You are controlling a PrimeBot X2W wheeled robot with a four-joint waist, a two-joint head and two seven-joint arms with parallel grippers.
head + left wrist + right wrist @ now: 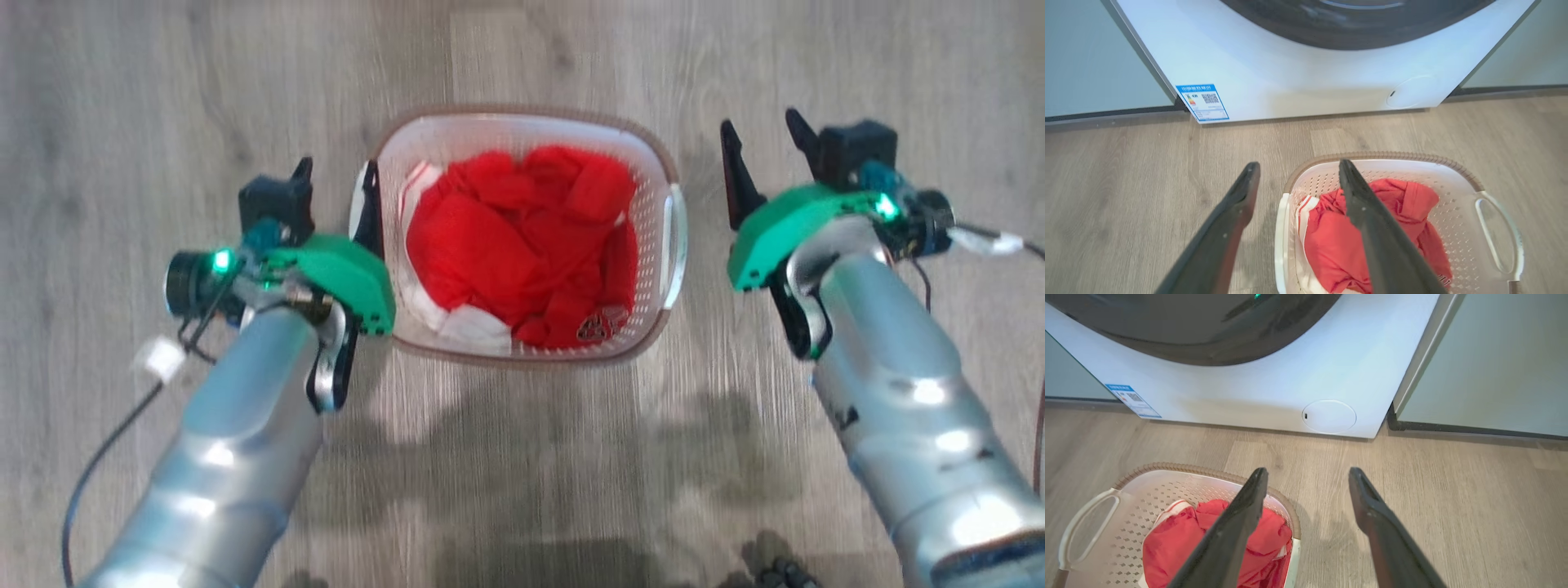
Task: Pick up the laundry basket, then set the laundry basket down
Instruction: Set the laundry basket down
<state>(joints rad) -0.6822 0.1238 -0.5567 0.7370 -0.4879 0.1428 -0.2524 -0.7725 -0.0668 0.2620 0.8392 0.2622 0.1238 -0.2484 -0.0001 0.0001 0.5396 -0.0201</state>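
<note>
Wood-plank flooring is carrying the laundry basket, which is sitting centred ahead of me, between both arms, and appears not yet lifted. Red clothing is filling most of it.

Step in hand, by my judgement: positioning for the pick-up.
- My left gripper is standing wide open. In the left wrist view one finger is showing over the basket interior and the other over bare floor, so the left handle is lying between them. I cannot tell whether either finger is touching it.
- My right gripper is also standing wide open, holding nothing, near the right handle but apart from it.

Next move, as I am judging it: the right gripper is needing to shift inward until its fingers are straddling that handle, then both are closing before any lift, keeping the basket level.

A washing machine is standing beyond the basket, flanked by pale cabinet panels. Nothing is lying between the right gripper and its handle. Loose cloth near the left rim is risking a snag.
</note>
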